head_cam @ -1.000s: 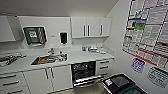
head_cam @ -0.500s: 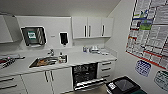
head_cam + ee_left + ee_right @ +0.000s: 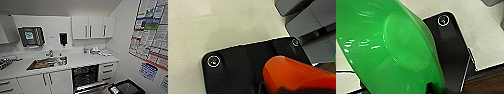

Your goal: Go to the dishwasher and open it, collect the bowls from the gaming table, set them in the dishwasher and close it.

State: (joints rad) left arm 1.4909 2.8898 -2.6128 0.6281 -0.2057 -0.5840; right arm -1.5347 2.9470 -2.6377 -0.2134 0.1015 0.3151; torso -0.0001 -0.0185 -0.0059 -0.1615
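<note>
The right wrist view shows a bright green round plastic bowl (image 3: 391,50) up close against the arm's dark plate, its hollow inside turned toward the camera; whether the right gripper is clenched on it or loose cannot be told. The left wrist view shows an orange rounded plastic dish (image 3: 298,75) lying over that arm's dark plate, above pale speckled floor (image 3: 218,25); whether the left gripper grips it cannot be told either.

In the head view the built-in dishwasher (image 3: 85,76) sits under the white kitchen table (image 3: 82,60), its dark inside with racks showing and its brushed steel door (image 3: 91,88) folded down in front. Left of the dishwasher are white cabinet doors with black handles (image 3: 46,81), and above them a steel sink (image 3: 46,63) with a tap. Right of the dishwasher is a stack of white drawers (image 3: 107,71). A black bin (image 3: 126,88) stands just right of the lowered door, close to its corner. White wall cupboards (image 3: 93,27) hang above the dishwasher, and a large printed poster (image 3: 151,32) covers the wall to its right.
</note>
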